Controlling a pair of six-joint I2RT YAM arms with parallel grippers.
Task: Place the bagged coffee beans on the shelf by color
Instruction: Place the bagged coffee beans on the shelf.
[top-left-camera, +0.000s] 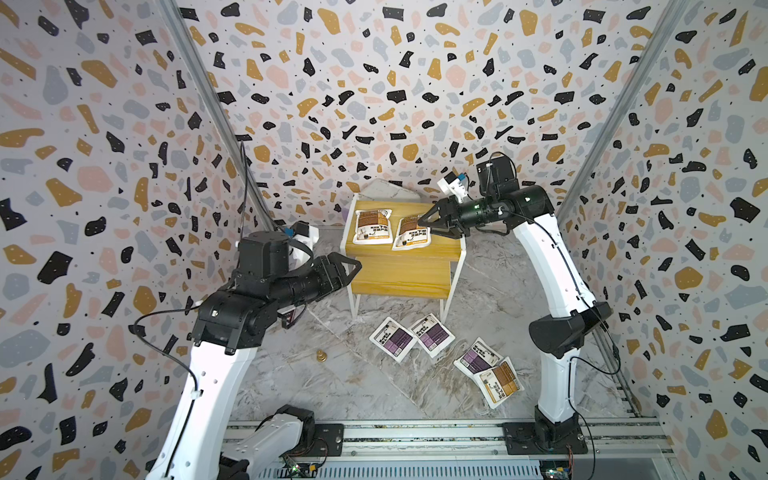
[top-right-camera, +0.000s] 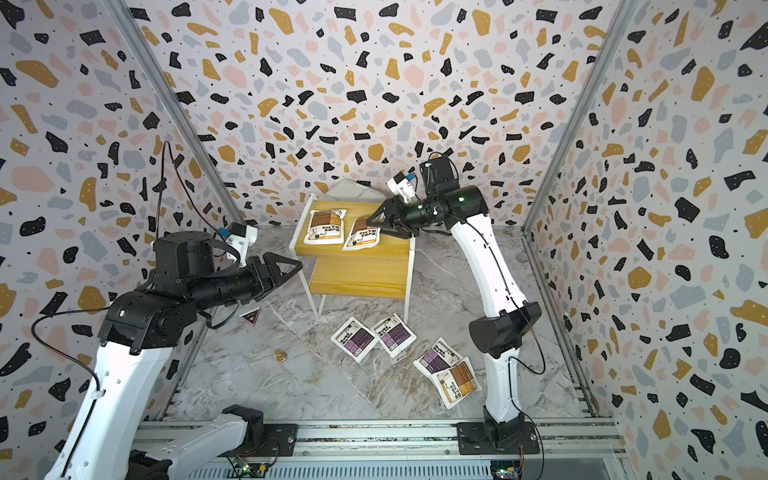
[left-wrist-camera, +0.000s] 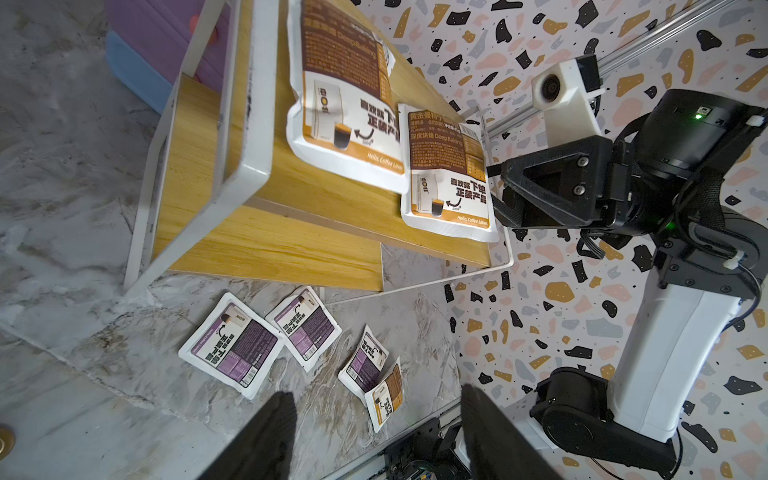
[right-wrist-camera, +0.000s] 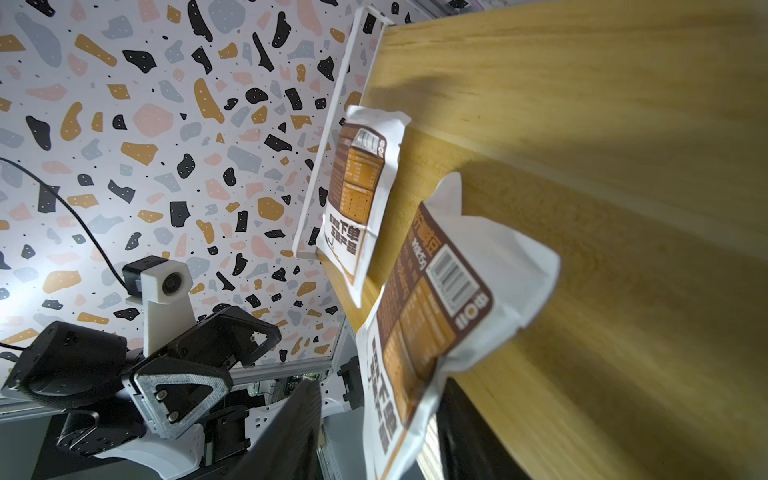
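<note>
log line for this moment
shelf top board: two brown pouches; table: three purple pouches, one brown pouch; right gripper: open; left gripper: open, empty

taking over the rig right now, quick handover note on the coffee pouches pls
Grippers: right gripper open, jaws either side of the edge of the second brown pouch, which lies on the top board; left gripper open and empty beside the lower board.
Done: first brown pouch and the second lie on the top board.
Left: third brown pouch on the table, overlapping a purple pouch; two more purple pouches in front of the shelf.
</note>
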